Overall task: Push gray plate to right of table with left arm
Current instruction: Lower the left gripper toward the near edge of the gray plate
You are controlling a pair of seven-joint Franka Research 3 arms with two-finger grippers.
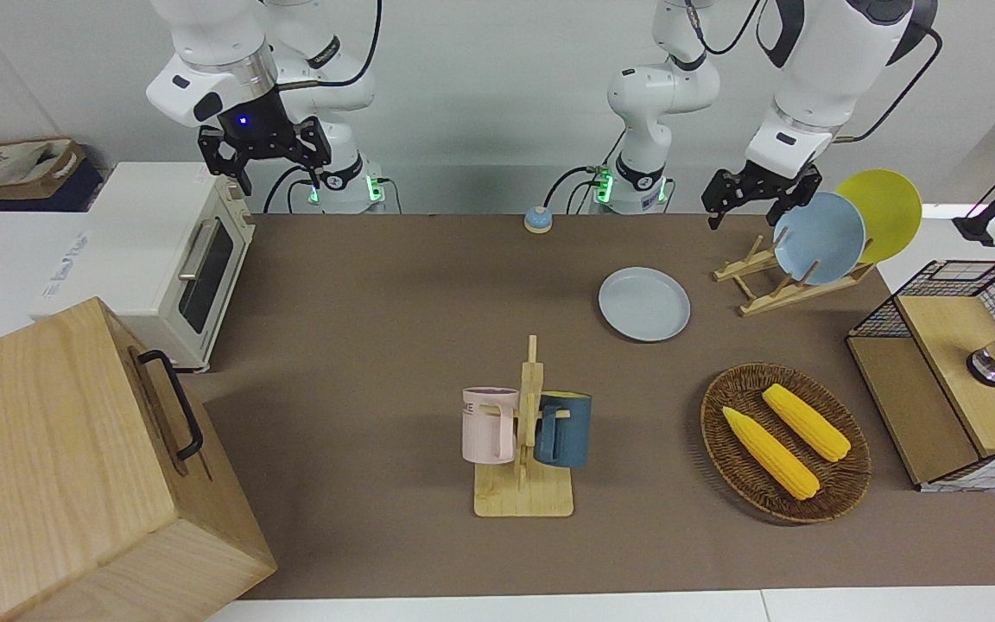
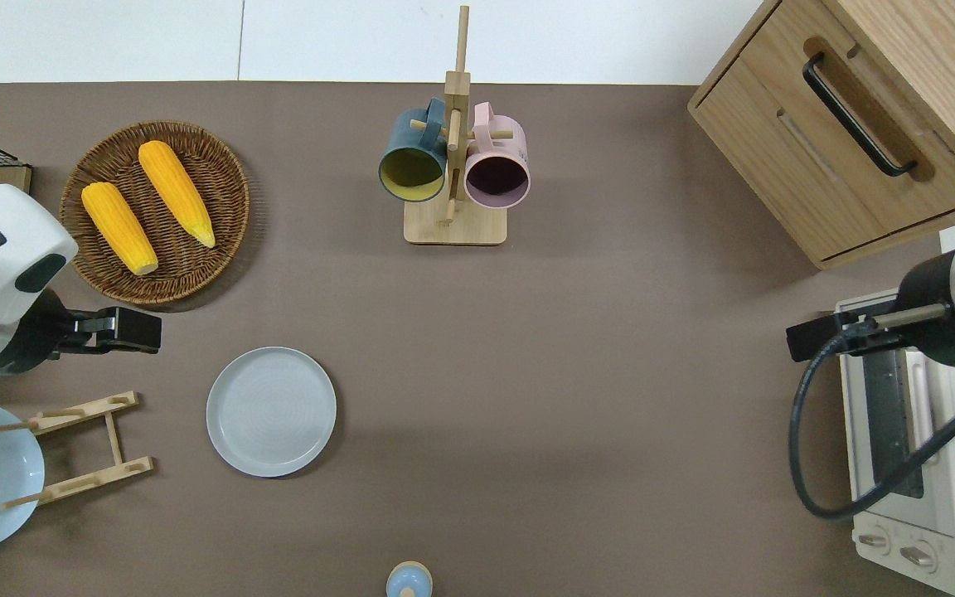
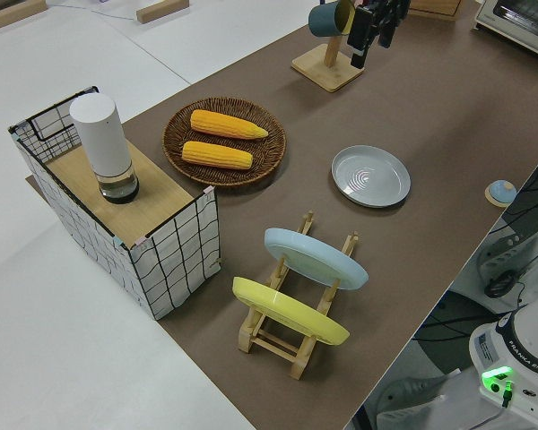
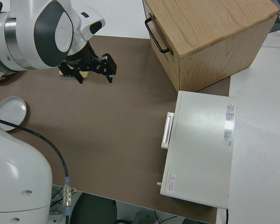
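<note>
The gray plate [image 1: 644,304] lies flat on the brown table [image 1: 377,345], beside the wooden dish rack [image 1: 774,285] and nearer to the robots than the wicker basket. It also shows in the overhead view [image 2: 271,411] and the left side view [image 3: 370,176]. My left gripper [image 1: 757,200] is open, empty and up in the air. In the overhead view the left gripper [image 2: 125,329] is over the bare table between the basket and the rack, apart from the plate. My right gripper [image 1: 277,160] is open and parked.
The rack holds a sky-blue plate [image 1: 819,238] and a yellow plate [image 1: 882,212]. A wicker basket [image 1: 713,432] holds two corn cobs. A mug stand [image 1: 523,497], toaster oven [image 1: 161,250], wooden cabinet [image 1: 57,458], wire box [image 1: 947,380] and small bell [image 1: 537,219] stand around.
</note>
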